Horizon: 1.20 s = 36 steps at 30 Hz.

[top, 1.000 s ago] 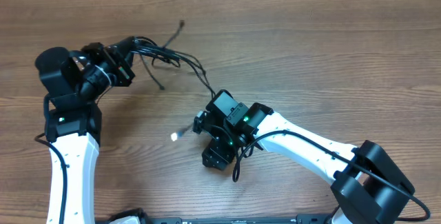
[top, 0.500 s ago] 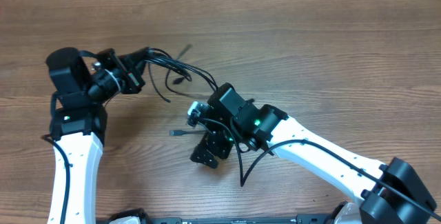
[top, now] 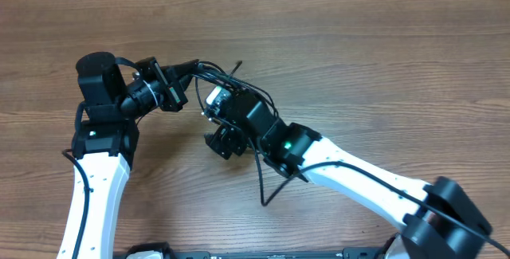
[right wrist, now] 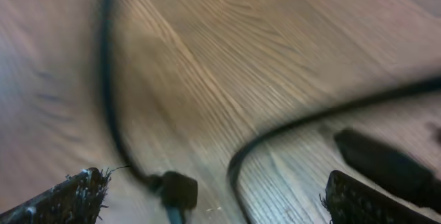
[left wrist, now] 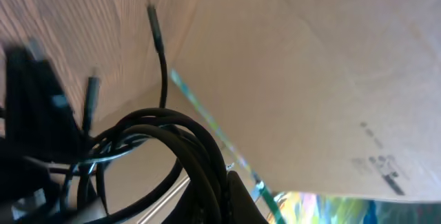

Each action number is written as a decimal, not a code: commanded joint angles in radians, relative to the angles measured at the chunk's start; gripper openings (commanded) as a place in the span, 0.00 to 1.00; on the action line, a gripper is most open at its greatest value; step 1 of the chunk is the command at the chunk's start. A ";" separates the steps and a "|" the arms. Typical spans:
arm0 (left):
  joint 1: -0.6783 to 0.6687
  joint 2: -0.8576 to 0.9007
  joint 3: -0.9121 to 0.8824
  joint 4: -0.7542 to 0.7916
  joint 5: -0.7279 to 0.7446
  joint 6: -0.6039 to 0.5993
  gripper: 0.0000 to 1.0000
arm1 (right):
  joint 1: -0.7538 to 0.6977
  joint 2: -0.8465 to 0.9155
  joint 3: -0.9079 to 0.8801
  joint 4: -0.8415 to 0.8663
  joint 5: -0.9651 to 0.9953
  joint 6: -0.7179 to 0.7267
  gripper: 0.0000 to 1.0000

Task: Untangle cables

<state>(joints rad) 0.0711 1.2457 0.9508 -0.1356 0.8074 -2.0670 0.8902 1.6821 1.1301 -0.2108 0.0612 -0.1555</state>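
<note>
Fingers (right wrist: 65, 198) of the right gripper (right wrist: 213, 179) fill the lower corners of its wrist view, spread wide and grasping nothing. Between them a strand of the cables (right wrist: 107, 58) ends in a small plug (right wrist: 177, 189) over the wooden table (right wrist: 207, 38). Overhead, left of frame centre, this gripper sits just beside the left gripper (top: 185, 72), which is clenched on the bundle. One loose end (left wrist: 153, 24) points toward the upper left of the left wrist view.
</note>
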 commanded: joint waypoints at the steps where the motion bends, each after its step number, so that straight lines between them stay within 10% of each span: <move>1: -0.004 -0.006 0.014 0.046 0.100 -0.017 0.04 | -0.002 0.090 0.001 0.038 0.087 -0.010 1.00; 8: 0.029 -0.011 0.014 0.120 0.043 -0.017 0.04 | 0.004 0.118 0.002 -0.010 0.014 0.006 1.00; 16: 0.150 -0.011 0.014 0.322 -0.090 -0.017 0.04 | 0.019 0.073 0.002 -0.357 -0.366 0.077 0.68; 24: 0.165 -0.011 0.014 0.319 -0.075 0.061 0.05 | 0.019 -0.037 0.003 -0.494 -0.396 0.077 0.86; 36: 0.161 -0.010 0.014 0.319 0.238 0.866 0.04 | -0.023 -0.476 0.018 -0.482 -0.200 0.265 1.00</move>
<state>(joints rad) 0.2371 1.2457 0.9504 0.1734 0.8806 -1.5238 0.8974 1.2835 1.1309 -0.6853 -0.2295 -0.0036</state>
